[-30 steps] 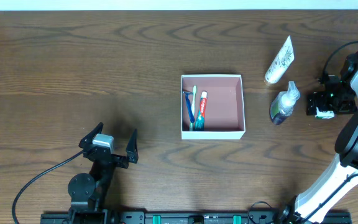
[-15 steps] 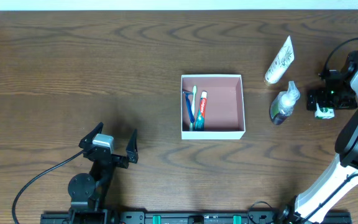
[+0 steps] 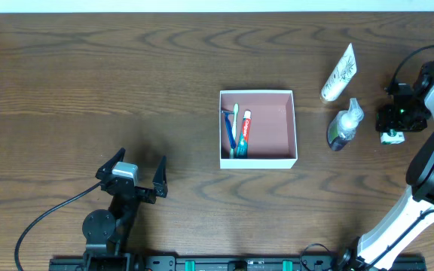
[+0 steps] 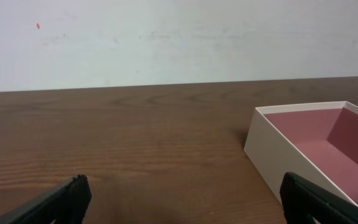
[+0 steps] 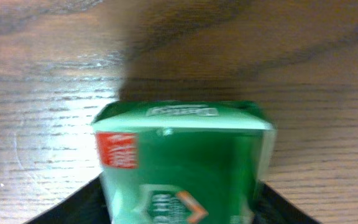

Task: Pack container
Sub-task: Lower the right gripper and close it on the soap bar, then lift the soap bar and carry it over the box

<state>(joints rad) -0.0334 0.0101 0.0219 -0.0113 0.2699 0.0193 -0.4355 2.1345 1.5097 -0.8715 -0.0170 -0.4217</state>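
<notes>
Your right gripper [image 3: 392,132] has edged a little toward the far side of the table [image 3: 89,75] in the last second and drawn in tighter. The left gripper [image 3: 136,167] has not budged.

The container [image 3: 273,128] sits at the middle of the table, well apart from both arms. Its right half is bare. A toothbrush [image 3: 233,129] and toothpaste [image 3: 246,129] lie side by side against its left wall.

Your right fingers pinch the green packet [image 5: 179,168]. In the right wrist view it fills the gap and meets the dark pads on both sides. By my reading you are at the pick-up, with the carry to the container next. Lift straight up before you travel left, and keep the packet level so it does not twist in the grip. Aim for the bare right half and lower it inside the walls before you let go.

What stands in your way is the bottle [image 3: 343,124], standing just left of the gripper, directly between it and the container. The white tube [image 3: 340,71] lies just beyond it. Go over them with height to spare, since a nudged bottle will likely tip over.

Your left fingers are spread wide and hold nothing, parked near the front edge and clear of the path.
</notes>
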